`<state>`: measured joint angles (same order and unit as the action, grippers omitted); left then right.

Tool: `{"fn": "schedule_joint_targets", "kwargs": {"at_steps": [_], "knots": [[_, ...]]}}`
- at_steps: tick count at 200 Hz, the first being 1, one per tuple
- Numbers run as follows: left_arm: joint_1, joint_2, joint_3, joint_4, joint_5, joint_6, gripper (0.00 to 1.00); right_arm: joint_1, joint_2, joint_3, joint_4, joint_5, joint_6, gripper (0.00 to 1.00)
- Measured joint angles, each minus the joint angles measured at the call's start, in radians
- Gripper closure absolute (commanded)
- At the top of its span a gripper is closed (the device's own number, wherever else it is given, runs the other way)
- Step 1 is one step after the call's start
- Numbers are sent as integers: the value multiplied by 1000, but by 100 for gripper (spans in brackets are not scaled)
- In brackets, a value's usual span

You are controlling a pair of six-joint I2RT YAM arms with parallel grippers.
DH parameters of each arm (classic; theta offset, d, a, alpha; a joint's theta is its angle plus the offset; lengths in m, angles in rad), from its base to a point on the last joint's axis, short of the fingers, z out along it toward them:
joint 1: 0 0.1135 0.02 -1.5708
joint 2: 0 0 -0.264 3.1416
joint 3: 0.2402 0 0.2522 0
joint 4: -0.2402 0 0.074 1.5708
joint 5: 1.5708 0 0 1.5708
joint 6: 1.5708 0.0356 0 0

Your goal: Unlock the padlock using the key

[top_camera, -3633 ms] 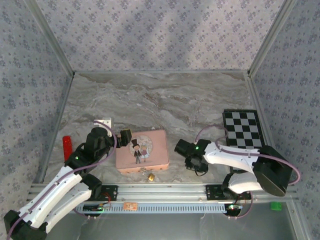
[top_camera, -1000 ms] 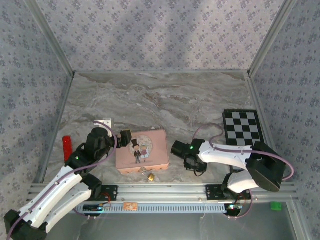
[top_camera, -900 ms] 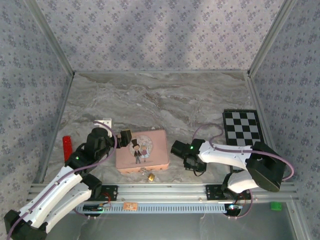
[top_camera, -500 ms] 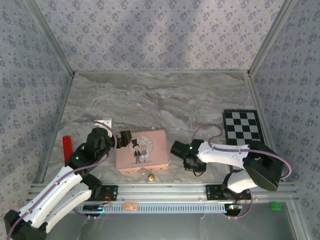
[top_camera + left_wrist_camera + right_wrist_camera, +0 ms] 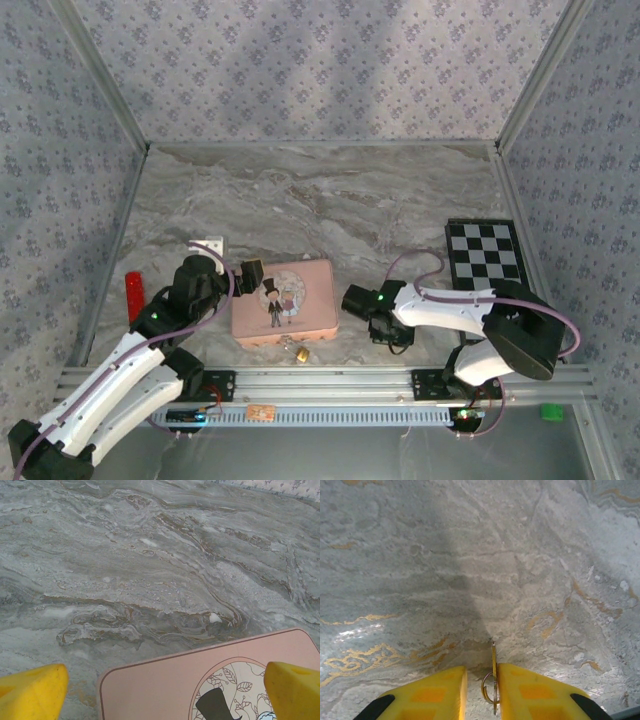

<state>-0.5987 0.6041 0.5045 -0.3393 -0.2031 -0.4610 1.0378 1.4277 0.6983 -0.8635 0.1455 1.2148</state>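
Since the earlier top view, the right arm has been drawn a little to the left, toward the pink tin [image 5: 285,300], while the left arm has been left where it was. The right gripper [image 5: 481,690] is part open around the key [image 5: 493,660], which stands edge-on between the yellow fingers with its thin blade pointing out over the marbled table [image 5: 420,555] and its ring tucked between the pads. The left gripper [image 5: 162,695] is spread wide and grasps nothing; it is poised over the left end of the tin. The padlock [image 5: 300,352] is seen just at the near edge of the tin, apart from both grippers; whether it hangs from a clasp cannot be told. For the step after closing on the key, carrying it to the lock, the blade should be kept straight in the grip and the approach made low and slowly from the right, so that the tip is lined up with the keyhole before any push is given. The tin would best be steadied by the left gripper, since so small a lock is likely to be shoved aside.
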Motion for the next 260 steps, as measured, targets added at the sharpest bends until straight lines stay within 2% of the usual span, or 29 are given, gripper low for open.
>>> {"fn": "schedule_joint_targets", "kwargs": {"at_steps": [121,141,164,187,211,260], "knots": [[0,8,0,0,0,-5,0,12,-19,4,-14,10,-9,100],[0,29,0,0,0,-18,0,7,-68,34,-35,27,-60,100],[0,72,13,-1,6,-31,0,-28,-175,101,-2,34,-195,100],[0,115,66,-5,43,-40,0,-64,-262,171,116,31,-369,100],[6,145,144,6,149,-42,0,-77,-301,198,325,-13,-557,100],[61,183,251,64,465,-59,0,-167,-252,137,895,-322,-840,100]]}}
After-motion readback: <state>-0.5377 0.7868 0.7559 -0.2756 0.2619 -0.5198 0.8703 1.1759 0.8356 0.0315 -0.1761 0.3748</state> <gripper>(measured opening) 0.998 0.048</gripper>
